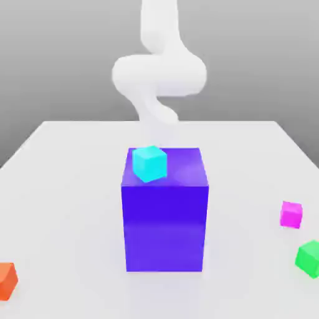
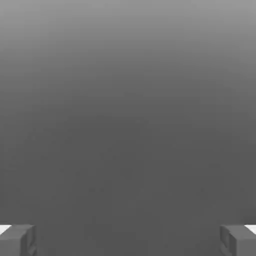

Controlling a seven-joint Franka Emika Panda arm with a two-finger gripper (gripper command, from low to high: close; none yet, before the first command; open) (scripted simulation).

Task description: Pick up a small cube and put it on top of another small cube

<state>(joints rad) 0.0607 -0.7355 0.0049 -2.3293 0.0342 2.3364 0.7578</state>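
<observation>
The small magenta cube (image 1: 291, 215) could get knocked by the tool (image 2: 128, 241), jaws apart and empty, descending off-centre.

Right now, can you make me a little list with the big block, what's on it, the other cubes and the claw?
big block: blue-violet block, standing on the table
on top: cyan cube
exterior view's right: magenta cube, green cube
exterior view's left: orange cube
claw: open, empty
</observation>
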